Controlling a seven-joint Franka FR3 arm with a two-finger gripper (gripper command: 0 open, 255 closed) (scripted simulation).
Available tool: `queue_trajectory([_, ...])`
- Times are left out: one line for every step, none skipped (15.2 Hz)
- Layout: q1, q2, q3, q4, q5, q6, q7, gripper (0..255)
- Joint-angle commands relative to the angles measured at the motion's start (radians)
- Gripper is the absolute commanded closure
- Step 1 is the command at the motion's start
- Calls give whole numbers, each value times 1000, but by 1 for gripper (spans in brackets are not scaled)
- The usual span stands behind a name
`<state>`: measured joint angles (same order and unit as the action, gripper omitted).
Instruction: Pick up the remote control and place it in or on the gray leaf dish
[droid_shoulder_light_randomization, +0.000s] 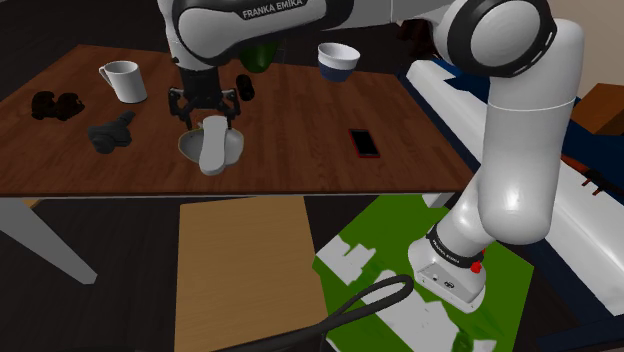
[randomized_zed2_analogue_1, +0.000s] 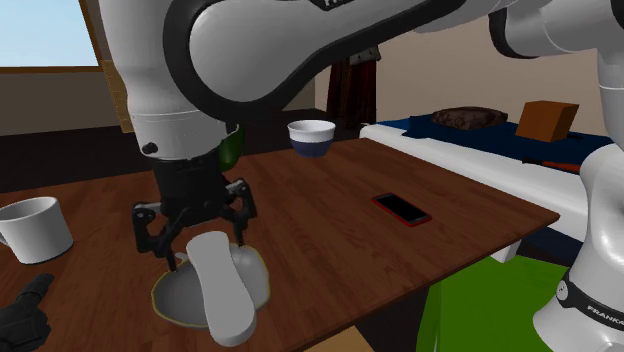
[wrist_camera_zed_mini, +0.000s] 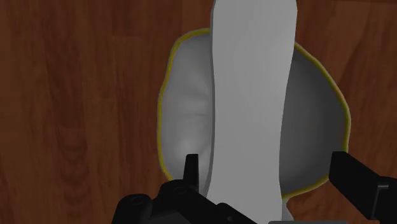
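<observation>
We see the gripper (droid_shoulder_light_randomization: 206, 117) hovering wide open, holding nothing, just above the pale remote (droid_shoulder_light_randomization: 212, 146) lying across the grey leaf dish (droid_shoulder_light_randomization: 187, 148).

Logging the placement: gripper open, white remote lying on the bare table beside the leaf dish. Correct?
Not beside it. The wrist view shows the white remote lying across the grey leaf dish, reaching past its yellowish rim. The rest holds: the gripper is open, with its fingers apart on either side of the remote.
</observation>
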<state>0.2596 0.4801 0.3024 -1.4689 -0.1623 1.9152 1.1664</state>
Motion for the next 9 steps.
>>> queue_trajectory([2, -17, 4, 33, 6, -50, -1, 0])
queue_trajectory([2, -17, 4, 33, 6, -50, -1, 0])
queue_trajectory([2, -17, 4, 33, 6, -50, -1, 0])
queue_trajectory([2, -17, 4, 33, 6, -50, -1, 0])
queue_trajectory([2, -17, 4, 33, 6, -50, -1, 0])
queue_trajectory([2, -17, 4, 33, 6, -50, -1, 0])
queue_trajectory([2, -17, 4, 33, 6, -50, -1, 0])
queue_trajectory([2, -17, 4, 33, 6, -50, -1, 0])
queue_trajectory([2, -17, 4, 33, 6, -50, -1, 0])
